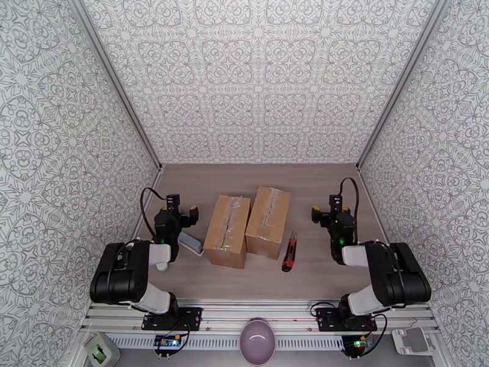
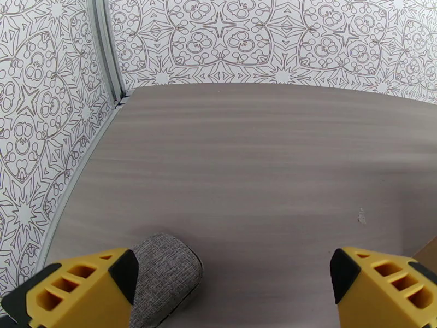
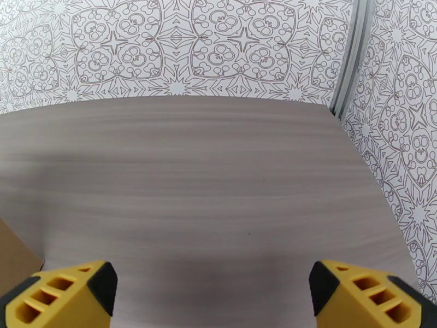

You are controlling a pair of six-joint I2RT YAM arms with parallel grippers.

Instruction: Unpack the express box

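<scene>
Patterned walls (image 1: 263,74) close in the desk (image 1: 305,185) on its left, far and right edges; its grey wood-grain top is bare along the far edge. The left arm (image 1: 131,273) and right arm (image 1: 391,276) rise from the near edge and reach forward along the left and right sides; the left gripper (image 2: 232,271) hangs over the desk with its yellow fingers (image 2: 87,285) spread wide and nothing between them; the right gripper (image 3: 213,282) is likewise fully released and grasps nothing.

Two taped cardboard boxes lie in the middle of the desk, just beside each other, their long sides running from the near edge towards the far one; the left-hand box (image 1: 227,230) sits a little closer to the near edge than the right-hand box (image 1: 268,222); both are sealed with clear tape along the top seam. A purple bowl (image 1: 257,341) rests beyond the near edge, between the arm bases. A grey fabric-covered pad (image 1: 191,242) lies between the left-hand box and the left arm, just below the left fingers in the wrist view (image 2: 164,274). A red-and-black utility knife (image 1: 289,252) lies flat just right of the right-hand box.
</scene>
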